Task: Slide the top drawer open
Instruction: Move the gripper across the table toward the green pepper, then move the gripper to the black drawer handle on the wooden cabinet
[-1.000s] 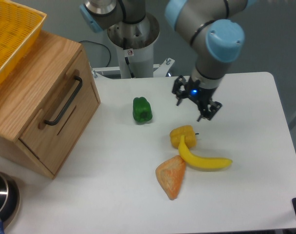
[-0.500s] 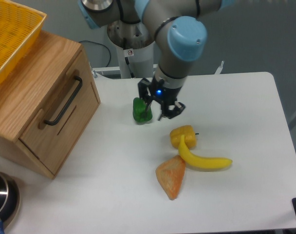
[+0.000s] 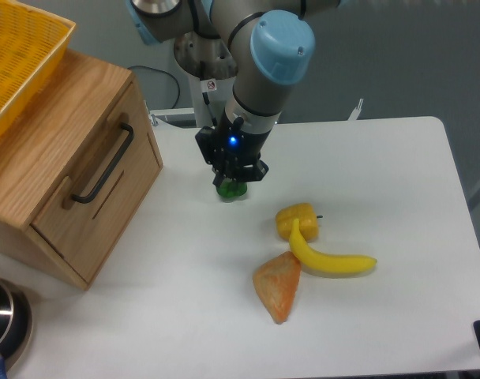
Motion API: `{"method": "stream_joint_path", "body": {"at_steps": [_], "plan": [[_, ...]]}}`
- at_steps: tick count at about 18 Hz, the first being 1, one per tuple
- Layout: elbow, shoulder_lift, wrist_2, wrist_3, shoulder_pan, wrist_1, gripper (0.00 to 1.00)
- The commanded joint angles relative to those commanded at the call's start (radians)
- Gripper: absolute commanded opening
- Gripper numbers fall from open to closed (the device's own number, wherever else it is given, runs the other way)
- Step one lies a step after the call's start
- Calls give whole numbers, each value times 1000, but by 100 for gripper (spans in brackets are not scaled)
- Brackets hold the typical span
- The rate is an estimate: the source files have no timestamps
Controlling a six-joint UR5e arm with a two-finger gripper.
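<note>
The top drawer [image 3: 106, 201] is the light-oak front panel of the wooden cabinet at the left, and it sits flush with the cabinet front. Its long black bar handle [image 3: 104, 163] runs diagonally across the panel. My gripper [image 3: 232, 174] hangs right of the cabinet, about a hand's width from the drawer front, pointing down well above a green pepper [image 3: 232, 191]. The fingers are closed with nothing between them, though the gripper body partly hides their tips.
A yellow mesh basket [image 3: 19, 59] rests on the cabinet top [image 3: 58, 118]. On the white table [image 3: 398, 181] lie a small orange-yellow pepper [image 3: 299, 215], a banana [image 3: 335, 260] and an orange wedge-shaped item [image 3: 278, 290]. A metal pot [image 3: 3, 320] sits at the lower left.
The arm has swung left from the table's right-centre, across the fruit, to above the green pepper near the cabinet. The wrist has turned. The drawer has not moved.
</note>
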Motion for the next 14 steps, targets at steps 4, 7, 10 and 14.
{"method": "stream_joint_path", "body": {"at_steps": [4, 7, 10, 14], "plan": [[-32, 31, 6, 3, -6, -3, 0], [-35, 34, 9, 2, -15, -5, 3], [-40, 43, 9, 0, -25, -6, 4], [-45, 51, 9, -2, -31, -8, 4]]}}
